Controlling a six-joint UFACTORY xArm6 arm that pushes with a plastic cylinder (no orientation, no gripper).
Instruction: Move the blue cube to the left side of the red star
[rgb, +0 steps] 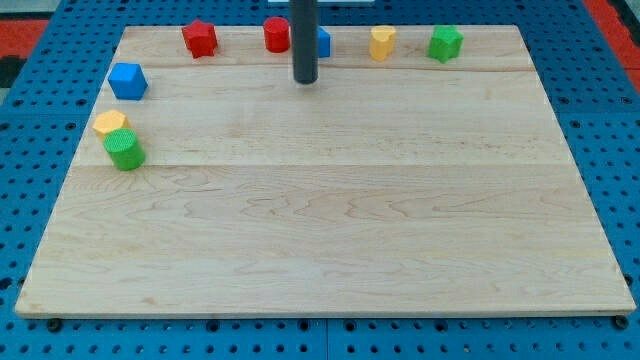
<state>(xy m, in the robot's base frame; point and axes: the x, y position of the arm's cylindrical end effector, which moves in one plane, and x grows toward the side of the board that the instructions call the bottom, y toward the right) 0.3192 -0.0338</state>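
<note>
The blue cube (128, 81) sits near the board's left edge, below and to the left of the red star (200, 39), which lies at the view's top left. My tip (305, 80) rests on the board at the top centre, well to the right of the blue cube and to the lower right of the red star. The rod partly hides another blue block (322, 42) just behind it.
A red cylinder (276, 34) stands left of the rod. A yellow block (382, 43) and a green block (445, 43) lie at the top right. A yellow block (110, 124) and a green cylinder (124, 150) touch at the left edge.
</note>
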